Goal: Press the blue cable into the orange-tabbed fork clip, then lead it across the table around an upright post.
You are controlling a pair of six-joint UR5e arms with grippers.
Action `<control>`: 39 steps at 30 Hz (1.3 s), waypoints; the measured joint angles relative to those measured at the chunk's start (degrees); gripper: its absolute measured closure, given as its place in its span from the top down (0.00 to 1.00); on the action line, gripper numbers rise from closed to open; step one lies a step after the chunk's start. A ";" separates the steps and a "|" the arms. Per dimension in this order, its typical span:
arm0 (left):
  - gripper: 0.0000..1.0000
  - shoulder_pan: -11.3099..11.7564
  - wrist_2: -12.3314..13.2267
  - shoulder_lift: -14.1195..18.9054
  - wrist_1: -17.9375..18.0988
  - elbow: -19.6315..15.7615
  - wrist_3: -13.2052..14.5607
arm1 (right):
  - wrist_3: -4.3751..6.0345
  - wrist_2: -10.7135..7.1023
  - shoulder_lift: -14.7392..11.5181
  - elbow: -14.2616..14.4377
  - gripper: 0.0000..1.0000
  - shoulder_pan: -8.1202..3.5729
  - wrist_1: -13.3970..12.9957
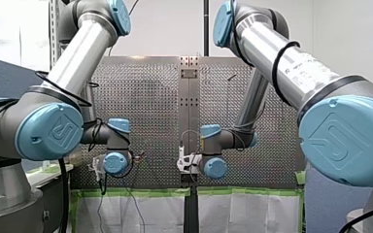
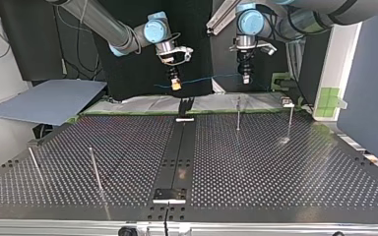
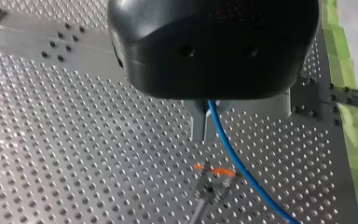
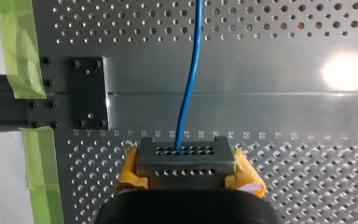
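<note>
The front view is evenly bright: long highlights run along my left arm and my right arm, and soft grey shadows lie on the tabletop behind them. The top view is dimmer, nearly black at upper middle, with a pale glint at the foot of an upright post at right. In the right wrist view a round glare spot burns on bare metal beside the blue cable.

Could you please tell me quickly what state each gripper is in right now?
My left gripper: shut on the thin blue cable.
My right gripper: shut on the same cable.
</note>
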 joint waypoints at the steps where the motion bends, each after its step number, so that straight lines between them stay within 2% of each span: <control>1: 0.00 0.20 0.19 -0.48 -0.02 0.31 -0.09 | 0.02 -0.15 0.41 -0.42 0.00 -0.10 -0.05; 8: 0.00 1.55 2.75 -3.87 -0.38 2.35 -0.45 | 0.54 -1.41 4.06 -4.05 0.00 -0.82 -0.26; 13: 0.00 2.19 5.23 -4.35 -0.74 3.71 -1.49 | 0.82 -2.11 6.23 -5.78 0.00 -1.43 -0.28; 18: 0.00 2.86 6.70 -4.40 -1.37 5.19 -2.32 | 0.92 -3.04 6.62 -6.38 0.00 -1.83 -0.33; 33: 0.00 5.39 7.89 -4.53 -2.91 7.35 -3.31 | 0.73 -5.58 6.74 -8.29 0.00 -2.11 -0.26; 39: 0.00 6.25 8.59 -6.06 -3.95 9.06 -3.43 | 0.75 -5.98 6.79 -9.44 0.00 -2.23 -0.11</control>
